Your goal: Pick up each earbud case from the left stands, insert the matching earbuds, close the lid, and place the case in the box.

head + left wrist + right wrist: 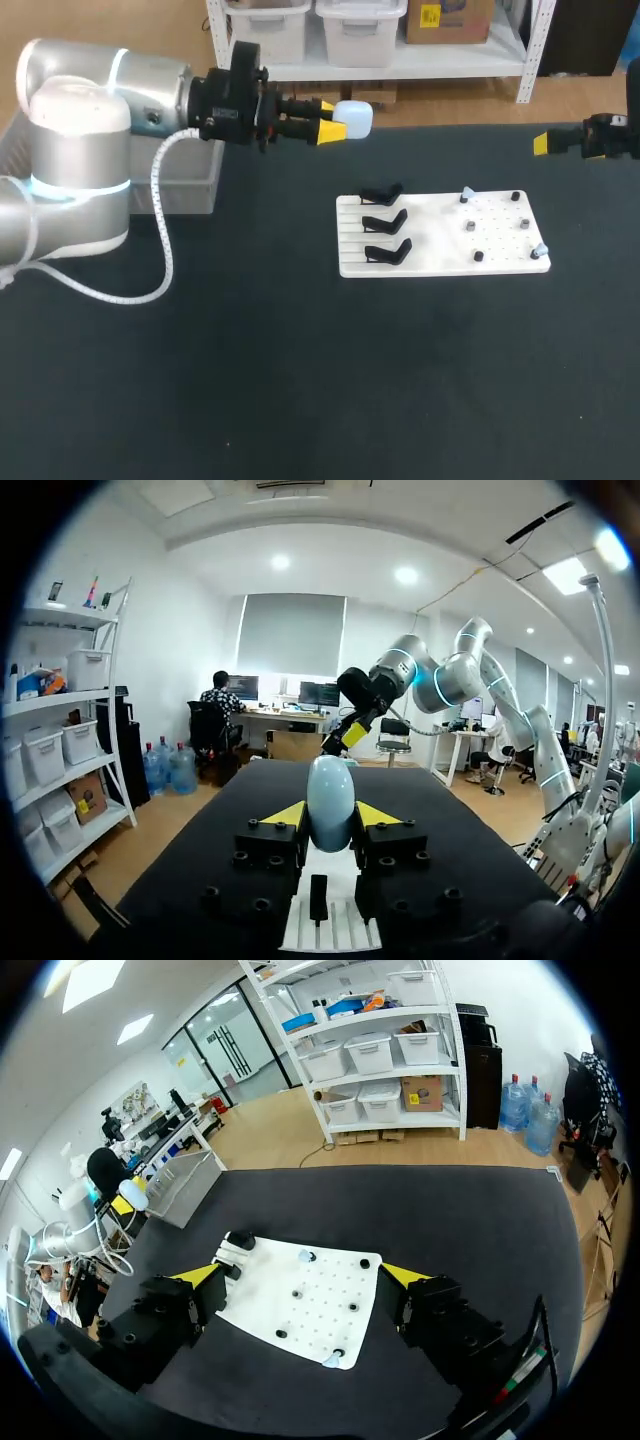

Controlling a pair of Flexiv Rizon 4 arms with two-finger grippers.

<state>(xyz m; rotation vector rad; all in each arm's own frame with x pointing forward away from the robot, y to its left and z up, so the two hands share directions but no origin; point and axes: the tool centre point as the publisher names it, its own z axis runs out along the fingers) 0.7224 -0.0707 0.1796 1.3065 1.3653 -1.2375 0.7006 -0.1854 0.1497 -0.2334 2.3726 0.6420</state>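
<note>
Earbud case (353, 118): pale blue-white, smooth, rounded like a pebble, and egg-shaped seen end-on from the left wrist. Can't tell the lid state. It's in the air over the table's far side, well apart from the board and the box.

Left gripper (330, 813) is clamped on the case, one yellow tip on each flank. Left arm (80, 160) comes in from the left with its wrist roughly level and its fingers pointing across the table toward the right arm. A white cable (165, 235) loops under it.

Right gripper (302, 1278) has its fingers spread wide with nothing between them. It's held over the table, looking down on the board from the far right side.

Counts:
- 1 case, in the left gripper
- 1 white board (430, 238), flat on the table right of centre
- 3 black stands (385, 221), in a column on the board's left end
- 2 pale blue earbuds (466, 194) on the board's right part, one at the far side and one at the near right corner
- 4 dark pegs (470, 227) between them
- 1 grey box (195, 185) at the table's far left, just beside the left arm
</note>
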